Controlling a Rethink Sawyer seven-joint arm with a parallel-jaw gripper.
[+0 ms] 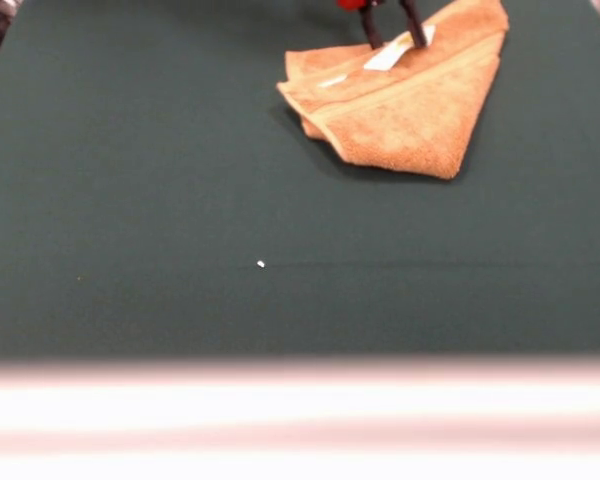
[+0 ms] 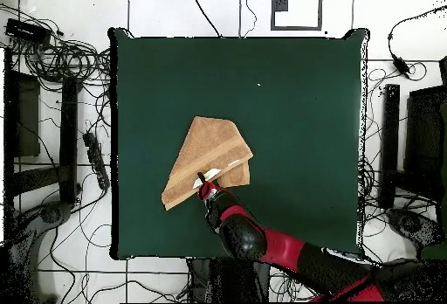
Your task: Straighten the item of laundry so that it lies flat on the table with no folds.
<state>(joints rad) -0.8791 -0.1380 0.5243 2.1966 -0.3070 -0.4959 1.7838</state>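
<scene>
Resting folded into a triangle, the towel occupies the far right part of the green bench in the front view; my hand stands on it, two dark fingers spread either side of the white label. Overhead view: towel just left of bench centre, my hand on its near edge.
</scene>
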